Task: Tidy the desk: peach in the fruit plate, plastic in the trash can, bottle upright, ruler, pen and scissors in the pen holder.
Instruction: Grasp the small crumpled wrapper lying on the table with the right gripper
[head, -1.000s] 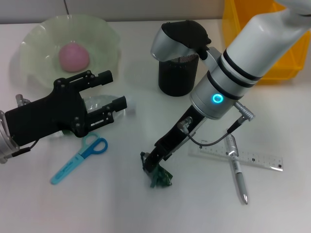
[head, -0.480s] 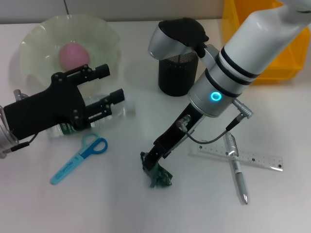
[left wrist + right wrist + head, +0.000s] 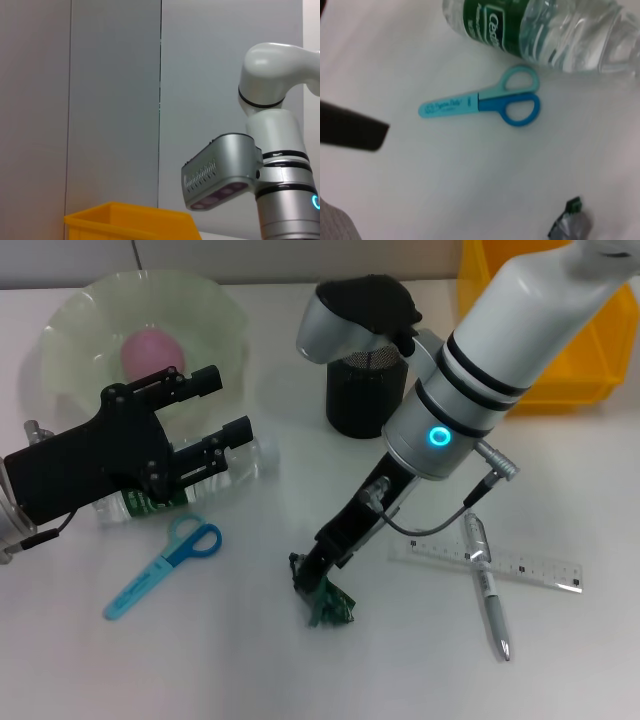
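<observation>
The pink peach (image 3: 152, 352) lies in the pale green fruit plate (image 3: 60, 330). A clear bottle (image 3: 250, 457) with a green label lies on its side on the table, also in the right wrist view (image 3: 530, 25). My left gripper (image 3: 222, 408) hovers open just above it, nothing between its fingers. Blue scissors (image 3: 165, 565) (image 3: 480, 102) lie nearer the front. My right gripper (image 3: 308, 575) is down at the table, part open at the crumpled green plastic (image 3: 328, 608). The ruler (image 3: 520, 565) and pen (image 3: 488, 592) lie crossed at the right. A black mesh pen holder (image 3: 365, 405) stands at the back.
A yellow trash can (image 3: 560, 350) (image 3: 130, 220) stands at the back right, behind my right arm (image 3: 500, 360). That arm's wrist camera hangs over the pen holder's mouth. The plate sits close behind my left gripper.
My left gripper has drifted back toward the plate, uncovering more of the bottle. My right arm's upper part has swung slightly left while its tip stays on the plastic.
</observation>
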Motion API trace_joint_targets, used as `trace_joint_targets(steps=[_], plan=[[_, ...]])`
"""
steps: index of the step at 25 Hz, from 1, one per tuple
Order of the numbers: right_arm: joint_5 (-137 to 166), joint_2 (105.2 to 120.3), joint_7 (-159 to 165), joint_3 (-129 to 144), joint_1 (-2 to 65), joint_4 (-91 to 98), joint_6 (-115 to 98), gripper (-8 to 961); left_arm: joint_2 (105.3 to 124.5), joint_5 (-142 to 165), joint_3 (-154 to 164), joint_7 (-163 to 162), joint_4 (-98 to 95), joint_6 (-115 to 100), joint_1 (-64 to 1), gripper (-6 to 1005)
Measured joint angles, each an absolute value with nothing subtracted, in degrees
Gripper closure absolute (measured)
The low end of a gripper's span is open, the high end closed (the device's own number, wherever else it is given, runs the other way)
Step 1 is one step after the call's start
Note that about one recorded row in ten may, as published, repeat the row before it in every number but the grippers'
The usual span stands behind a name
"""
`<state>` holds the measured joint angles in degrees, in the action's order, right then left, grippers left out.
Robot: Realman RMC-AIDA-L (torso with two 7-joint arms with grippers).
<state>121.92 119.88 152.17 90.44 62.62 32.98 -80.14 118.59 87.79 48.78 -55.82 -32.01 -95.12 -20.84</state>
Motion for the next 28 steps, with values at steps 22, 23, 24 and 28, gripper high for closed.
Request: trace_joint_targets(steps=[22, 23, 24, 28], plan=[[121.6, 119.88, 154.1, 94.8, 63.2, 32.6, -78.1, 361, 118.65, 87.7, 48.8, -55.7, -31.8, -95.0, -21.6, 360], [121.4, 119.88, 154.1, 94.9, 63.2, 32.6, -77.9, 361, 118.64, 87.7, 48.8, -55.3, -31.4, -95.0, -21.7, 360], [121.4, 119.88, 154.1, 94.9, 63.2, 32.6, -77.9, 361, 118.64, 87.7, 48.8, -55.3, -31.4, -95.0, -21.7, 360], [120.8, 119.88, 153.9, 95.4, 63.2, 32.6, -77.5, 361, 118.57, 87.7, 48.7, -54.1, -30.5, -95.0, -21.8, 360]])
